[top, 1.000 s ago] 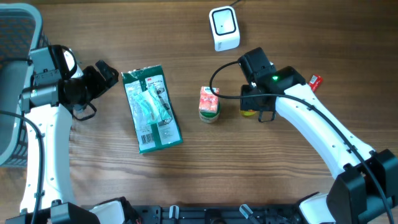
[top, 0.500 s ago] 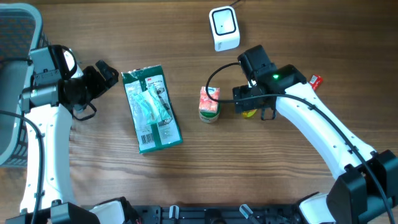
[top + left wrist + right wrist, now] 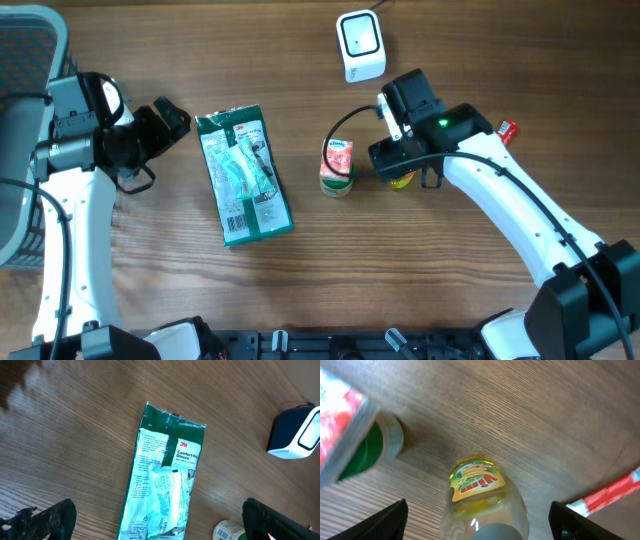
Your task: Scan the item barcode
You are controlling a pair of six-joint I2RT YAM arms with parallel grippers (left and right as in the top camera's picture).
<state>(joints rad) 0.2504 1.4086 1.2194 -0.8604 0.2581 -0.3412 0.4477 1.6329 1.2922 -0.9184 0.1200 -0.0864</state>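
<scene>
Overhead, your right claw [image 3: 397, 160] has just spread apart off the bottle [image 3: 403, 181], left standing on the tabletop [image 3: 300, 290] below the scanner [image 3: 360, 45], so likely a set-down, left claw [image 3: 165, 118] apart and unmoved; left wrist, mainly glove pack [image 3: 165, 490] and scanner; right wrist, fingers [image 3: 385, 520] clear the bottle both sides.

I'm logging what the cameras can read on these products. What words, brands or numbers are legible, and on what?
"3M": on the glove packet, left wrist view.
"Comfort Grip Gloves": same packet, beside the logo, last letters of "Grip" faint.
"Vim": on the label of the yellow bottle, right wrist view.
Packet's fine print and barcode digits: too small to read.
Red and green item: print blurred, unreadable.
</scene>
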